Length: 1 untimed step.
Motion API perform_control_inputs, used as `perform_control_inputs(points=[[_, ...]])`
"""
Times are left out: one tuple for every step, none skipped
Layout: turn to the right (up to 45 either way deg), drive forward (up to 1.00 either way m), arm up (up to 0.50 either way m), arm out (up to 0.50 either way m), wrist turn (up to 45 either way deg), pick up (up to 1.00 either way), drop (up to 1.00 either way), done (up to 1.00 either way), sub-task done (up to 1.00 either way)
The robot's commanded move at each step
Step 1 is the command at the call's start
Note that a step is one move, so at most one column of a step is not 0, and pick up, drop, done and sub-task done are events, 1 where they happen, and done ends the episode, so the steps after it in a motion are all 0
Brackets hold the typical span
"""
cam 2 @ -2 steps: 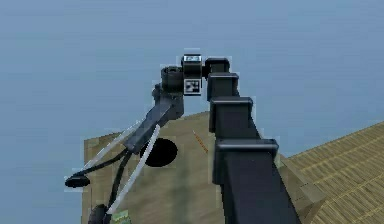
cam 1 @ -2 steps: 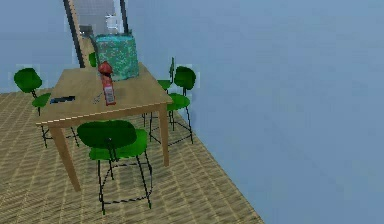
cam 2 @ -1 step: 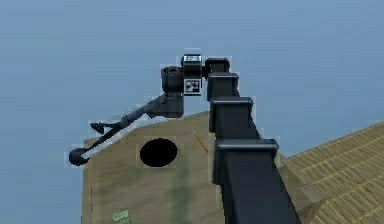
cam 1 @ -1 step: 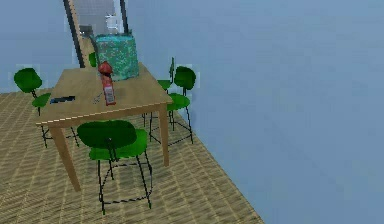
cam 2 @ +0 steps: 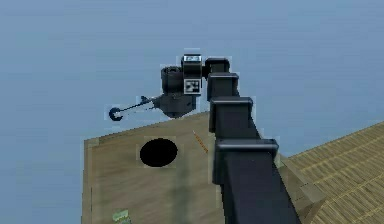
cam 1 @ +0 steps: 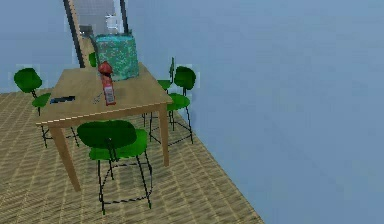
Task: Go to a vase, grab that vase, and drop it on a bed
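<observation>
Open wooden floor (cam 1: 30, 190) lay at the forward view's lower left, and a blue wall (cam 1: 300, 90) edged its right. Ahead, green chairs (cam 1: 112, 138) ringed a table (cam 1: 135, 100) bearing a teal container (cam 1: 118, 55) and a small red thing (cam 1: 106, 85). I could not tell whether either was the vase. The gripper (cam 2: 118, 112) held nothing, and I could not tell its fingers' state.

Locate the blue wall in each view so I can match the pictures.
Forward view: blue wall spans the right side, behind the table.
Arm side view: blue wall runs across the top, behind the arm.
Shared landmark: the wood floor, at each wall's foot.
</observation>
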Motion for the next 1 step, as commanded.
perform_control_inputs(points=[[0.0, 0.0, 0.0, 0.0, 12.0, 0.0, 0.0, 0.0, 0.0]])
